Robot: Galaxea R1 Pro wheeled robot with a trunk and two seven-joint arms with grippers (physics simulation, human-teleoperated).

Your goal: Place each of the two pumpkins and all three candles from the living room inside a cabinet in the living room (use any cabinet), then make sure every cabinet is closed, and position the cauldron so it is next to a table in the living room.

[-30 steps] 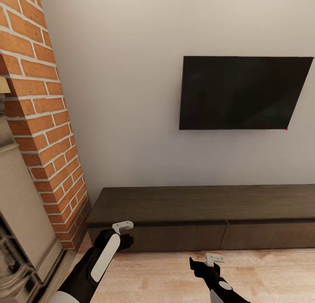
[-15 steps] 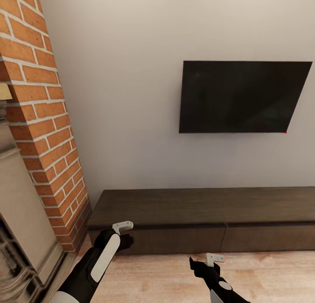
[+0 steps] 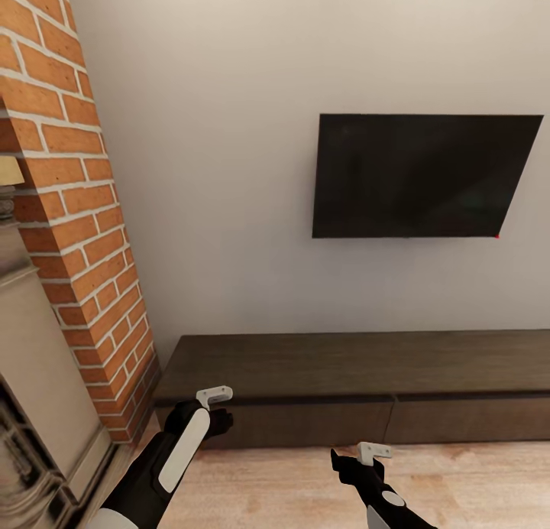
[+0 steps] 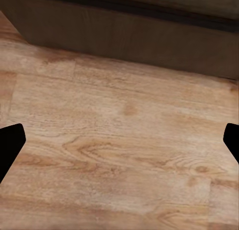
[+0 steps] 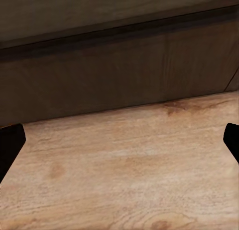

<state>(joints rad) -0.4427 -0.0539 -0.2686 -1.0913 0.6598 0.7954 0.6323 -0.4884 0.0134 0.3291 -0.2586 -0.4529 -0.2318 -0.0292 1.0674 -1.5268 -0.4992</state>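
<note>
Beyond both empty jaws, cabinet [image 3: 359, 384] closed.

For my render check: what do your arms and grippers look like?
Both arms are matte black. The left arm carries a long white oval panel, the right arm a small white one. A pale grey bracket sits at the left gripper and right gripper. No cables visible.
</note>
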